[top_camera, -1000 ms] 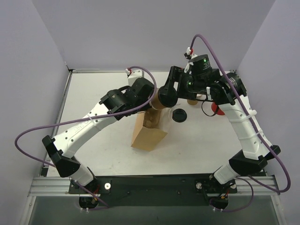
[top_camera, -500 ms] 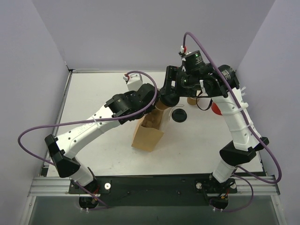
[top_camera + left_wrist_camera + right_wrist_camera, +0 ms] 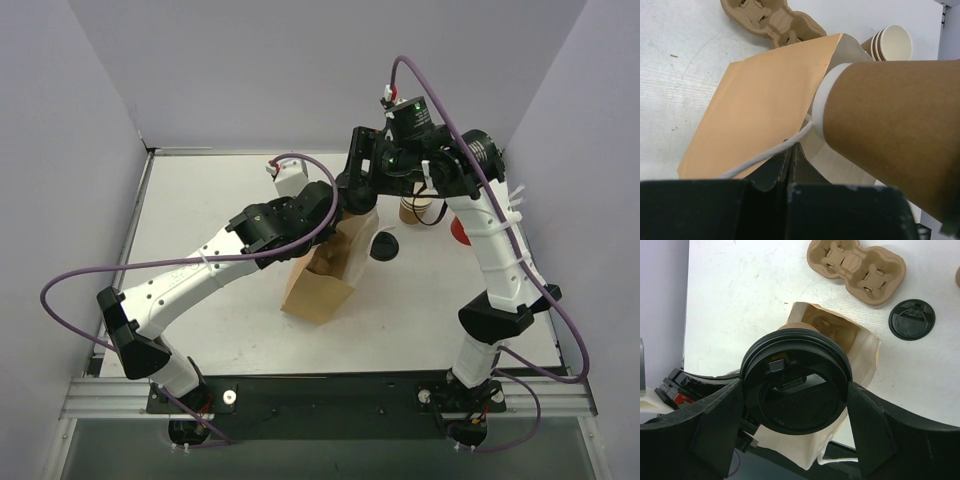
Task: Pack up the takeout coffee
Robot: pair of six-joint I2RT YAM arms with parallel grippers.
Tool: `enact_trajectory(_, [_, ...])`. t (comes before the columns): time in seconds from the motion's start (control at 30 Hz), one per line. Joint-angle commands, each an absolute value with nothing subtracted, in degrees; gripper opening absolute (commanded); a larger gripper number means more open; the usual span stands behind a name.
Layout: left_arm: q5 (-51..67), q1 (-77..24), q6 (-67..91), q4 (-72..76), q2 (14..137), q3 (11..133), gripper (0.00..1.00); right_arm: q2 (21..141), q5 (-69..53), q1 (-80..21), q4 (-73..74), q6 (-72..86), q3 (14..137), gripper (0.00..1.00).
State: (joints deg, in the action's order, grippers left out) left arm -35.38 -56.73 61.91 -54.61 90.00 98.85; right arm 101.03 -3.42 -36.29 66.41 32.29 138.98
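Note:
The takeout coffee (image 3: 796, 387), a kraft-tan cup with a black lid on it, is held at its rim between my right gripper's (image 3: 796, 405) two fingers. It hangs tilted over the open mouth of the brown paper bag (image 3: 840, 335). In the left wrist view the cup's brown side and white base (image 3: 890, 125) point into the bag's opening (image 3: 765, 100). My left gripper (image 3: 790, 150) is shut on the bag's upper edge by its white string handle and holds the mouth open. From above, both grippers meet over the bag (image 3: 315, 285), and the cup is mostly hidden.
A loose black lid (image 3: 383, 246) lies right of the bag. A stack of paper cups (image 3: 892, 42) and a moulded cup carrier (image 3: 855, 270) lie beyond it. A red cup (image 3: 460, 232) shows behind the right arm. Purple walls stand on three sides.
My right gripper has kept the cup over the bag's mouth, moving only slightly. My left gripper has shifted slightly with the bag's edge.

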Motion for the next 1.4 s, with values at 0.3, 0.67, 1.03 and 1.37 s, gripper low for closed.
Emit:
enact_trajectory(0.3, [-44.8, -57.7, 75.9, -53.5, 85.8, 97.9, 0.0, 99.8, -4.3, -38.7, 65.1, 34.1, 134.9, 0.45])
enact_trajectory(0.67, [-47.2, -57.7, 83.4, -44.0, 80.9, 88.9, 0.0, 101.4, -2.4, -40.4, 68.6, 32.0, 133.7, 0.45])
enact_trajectory(1.03, [-46.3, -57.7, 85.5, -37.4, 77.3, 80.5, 0.0, 103.0, 2.0, -42.5, 68.9, 30.5, 127.5, 0.45])
enact_trajectory(1.37, [-45.3, -57.7, 83.4, -35.9, 74.9, 76.7, 0.0, 104.1, 2.3, -43.2, 65.4, 30.0, 121.8, 0.44])
